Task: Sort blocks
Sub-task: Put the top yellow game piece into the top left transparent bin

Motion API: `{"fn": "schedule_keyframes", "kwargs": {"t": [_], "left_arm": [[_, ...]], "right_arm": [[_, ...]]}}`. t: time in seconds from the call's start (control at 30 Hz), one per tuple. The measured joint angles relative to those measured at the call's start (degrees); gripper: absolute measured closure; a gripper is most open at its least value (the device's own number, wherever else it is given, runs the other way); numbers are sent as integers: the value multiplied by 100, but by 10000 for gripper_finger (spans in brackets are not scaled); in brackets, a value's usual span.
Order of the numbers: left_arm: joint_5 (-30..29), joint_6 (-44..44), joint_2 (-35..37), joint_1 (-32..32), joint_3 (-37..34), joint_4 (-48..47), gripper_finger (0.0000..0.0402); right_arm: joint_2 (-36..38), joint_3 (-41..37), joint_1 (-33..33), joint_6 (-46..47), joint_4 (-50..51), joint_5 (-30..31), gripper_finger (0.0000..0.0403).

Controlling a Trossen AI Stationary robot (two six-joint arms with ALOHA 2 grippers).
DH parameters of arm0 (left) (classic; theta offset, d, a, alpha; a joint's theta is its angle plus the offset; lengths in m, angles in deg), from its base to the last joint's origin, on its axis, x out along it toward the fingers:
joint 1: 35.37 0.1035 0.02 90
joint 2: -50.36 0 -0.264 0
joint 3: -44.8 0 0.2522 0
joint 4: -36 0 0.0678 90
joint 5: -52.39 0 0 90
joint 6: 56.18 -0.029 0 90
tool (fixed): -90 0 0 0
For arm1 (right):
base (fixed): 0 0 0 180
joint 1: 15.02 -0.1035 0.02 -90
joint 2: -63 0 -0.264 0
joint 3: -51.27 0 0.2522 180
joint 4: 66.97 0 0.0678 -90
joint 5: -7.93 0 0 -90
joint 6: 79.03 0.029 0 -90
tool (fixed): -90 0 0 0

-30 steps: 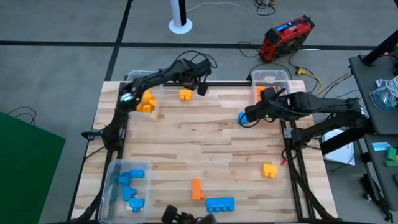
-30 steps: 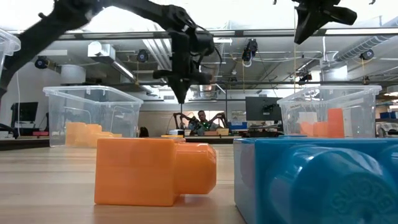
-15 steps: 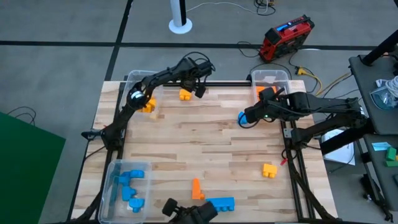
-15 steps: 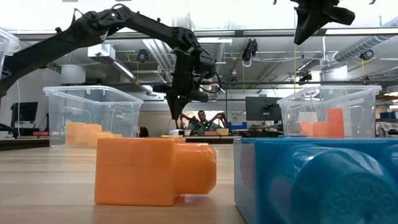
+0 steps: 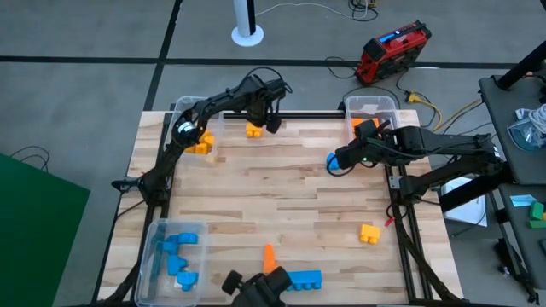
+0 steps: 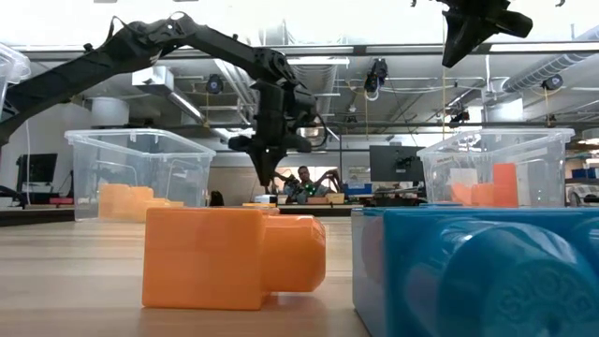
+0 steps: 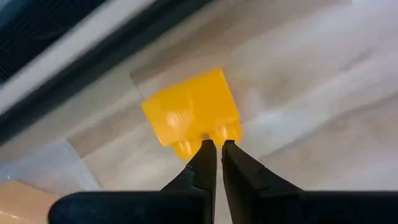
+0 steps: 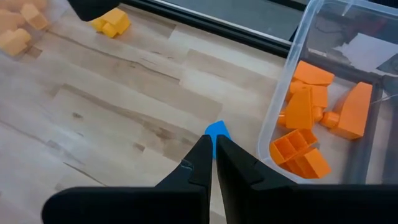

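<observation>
A yellow block [image 5: 253,130] [image 7: 193,112] lies flat on the table near its far edge. My left gripper [image 7: 215,144] [image 6: 266,178] is shut and hangs just above that block's near side, fingers pointing down. A small blue block [image 8: 217,130] [image 5: 331,163] lies on the table next to the far-right bin. My right gripper [image 8: 210,140] [image 6: 450,58] is shut and raised well above it. Whether either gripper touches its block I cannot tell from the wrist views; the low view shows both above the table.
Three clear bins stand at the corners: yellow blocks far left [image 5: 194,135], orange blocks far right [image 5: 368,115], blue blocks near left [image 5: 175,252]. Loose on the table lie a yellow block [image 5: 369,232], an orange one [image 5: 270,255] and a blue one [image 5: 303,278], beside a dark object [image 5: 256,288].
My left gripper has come down toward the yellow block and shifted slightly toward the table's left edge, staying shut. The block has not moved.
</observation>
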Motion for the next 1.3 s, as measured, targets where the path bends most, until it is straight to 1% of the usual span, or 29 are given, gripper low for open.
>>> {"fn": "schedule_keyframes", "kwargs": {"t": [0.1,0.3,0.4,0.43,0.5,0.6,0.73,0.83,0.93,0.97,1.03,1.13,1.2,1.27,1.3], "left_arm": [[254,-110,0,7,17,-121,395],[326,-286,7,1,232,-328,395],[608,-284,7,38,187,-436,395],[613,-285,7,43,166,-480,395],[461,-268,7,55,145,-457,395],[15,-160,7,62,116,-290,395],[-9,-131,7,109,114,-216,394],[278,-135,7,164,98,-250,383],[1035,-223,14,184,170,-691,367],[1199,-279,53,133,213,-872,363],[1061,-366,281,-134,323,-908,358],[626,-190,804,-680,448,-918,357],[568,-61,1152,-983,450,-924,357],[395,-12,1484,-1264,437,-922,357],[285,37,1672,-1389,431,-924,357]], "right_arm": [[0,0,0,-4,0,9,390],[0,0,0,-11,0,39,390],[0,-2,0,-16,0,55,390],[0,-2,0,-19,0,85,390],[0,-2,0,-34,0,106,390],[0,-2,0,-59,0,132,390],[0,-2,0,-61,0,133,390],[0,-2,0,-75,0,133,390],[0,-2,0,-80,-11,130,390],[0,-3,1,-82,-58,122,390],[0,-4,46,-227,-384,54,390],[-39,34,389,-605,-1037,-382,390],[-98,51,785,-806,-1429,-896,390],[-202,72,1264,-1041,-1695,-1464,390],[-274,72,1484,-1203,-1775,-1655,390]]}}
